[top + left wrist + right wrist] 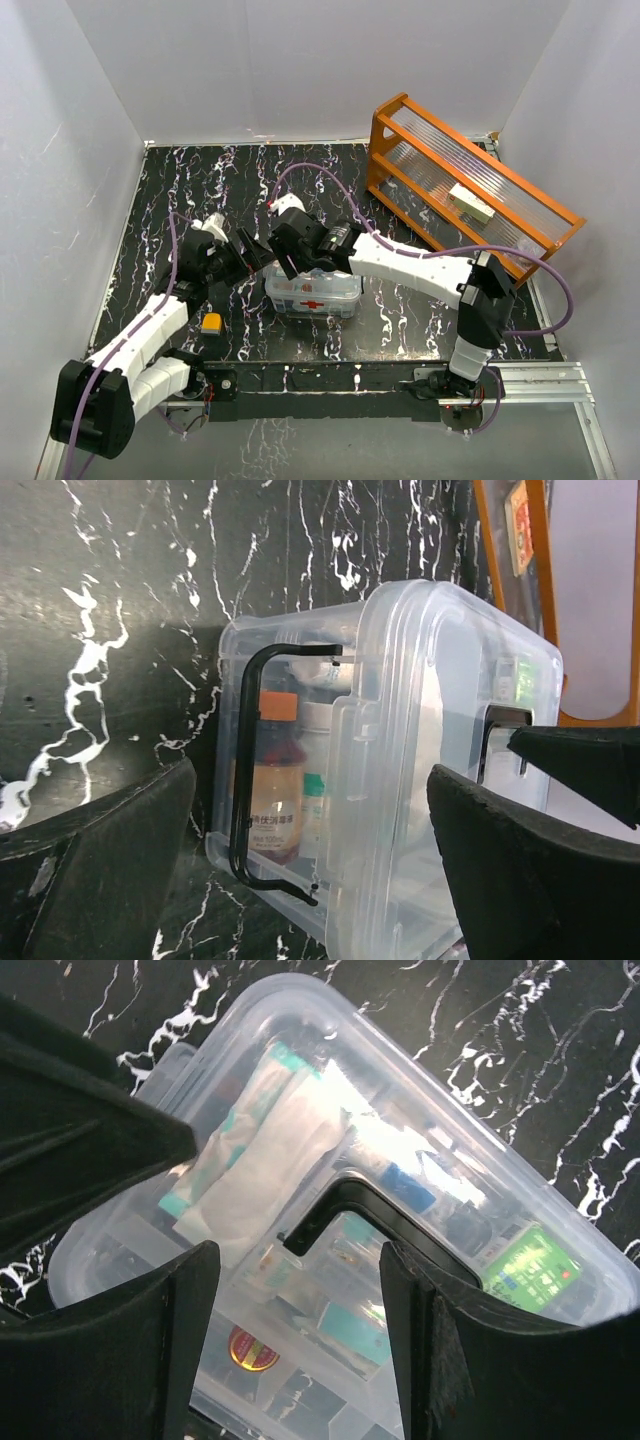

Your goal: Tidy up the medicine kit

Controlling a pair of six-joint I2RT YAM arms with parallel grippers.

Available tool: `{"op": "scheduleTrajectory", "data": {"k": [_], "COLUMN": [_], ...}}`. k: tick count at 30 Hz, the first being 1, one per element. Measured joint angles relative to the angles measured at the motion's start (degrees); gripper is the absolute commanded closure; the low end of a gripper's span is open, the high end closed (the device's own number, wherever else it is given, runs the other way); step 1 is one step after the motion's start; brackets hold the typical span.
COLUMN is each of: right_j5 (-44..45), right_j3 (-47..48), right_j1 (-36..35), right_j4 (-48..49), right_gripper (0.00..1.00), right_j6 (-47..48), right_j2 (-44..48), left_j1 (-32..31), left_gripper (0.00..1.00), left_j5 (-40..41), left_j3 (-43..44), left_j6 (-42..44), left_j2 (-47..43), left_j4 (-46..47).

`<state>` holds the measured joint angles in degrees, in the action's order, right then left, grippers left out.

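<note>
The medicine kit [313, 293] is a clear plastic box with a red cross, standing on the black marbled table near the front middle. Its clear lid is on, with the black handle [345, 1203] lying flat. Through the wall I see a brown bottle with an orange cap [272, 802]. My left gripper [310, 880] is open wide at the kit's left end, with both fingers short of the box and neither touching it. Just above the lid, my right gripper [300, 1345] is open, and the handle's corner lies ahead of its fingers [135, 1350].
An orange wooden rack [470, 185] stands tilted at the back right, with a small cream box [470, 203] on its shelf. A small yellow object [211, 322] lies on the table beside the left arm. White walls enclose the table on three sides.
</note>
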<state>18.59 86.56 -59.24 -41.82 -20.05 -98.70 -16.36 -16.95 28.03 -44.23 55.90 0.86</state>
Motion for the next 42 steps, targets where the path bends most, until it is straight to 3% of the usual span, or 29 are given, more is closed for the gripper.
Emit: {"op": "scheduleTrajectory", "data": {"k": [13,19,30,38,42], "right_j5": [-4.96,-4.63,-3.50,-3.48,-3.48], "right_j3": [1.38,1.42,1.42,1.40,1.27], "right_j1": [-0.28,-0.26,0.07,0.22,0.46], "right_j4": [-1.16,-1.18,-1.16,-1.11,-0.90], "right_gripper": [0.38,0.38,0.38,0.37,0.37], "right_j6": [3.72,2.71,0.35,-0.46,-0.94], "right_j2": [-1.64,-1.66,-1.66,-1.66,-1.66], "left_j1": [0.02,0.52,1.29,1.25,1.25], "left_gripper": [0.02,0.10,0.30,0.29,0.34], "left_j5": [-9.60,-11.37,-8.00,-8.20,-10.64], "left_j3": [-7.80,-9.29,-6.40,-0.63,3.19], "left_j6": [-8.20,-10.23,-7.28,-0.81,3.56], "left_j2": [2.89,2.71,-2.01,-3.43,-1.53], "left_j4": [15.78,17.92,8.33,-3.39,-7.96]}}
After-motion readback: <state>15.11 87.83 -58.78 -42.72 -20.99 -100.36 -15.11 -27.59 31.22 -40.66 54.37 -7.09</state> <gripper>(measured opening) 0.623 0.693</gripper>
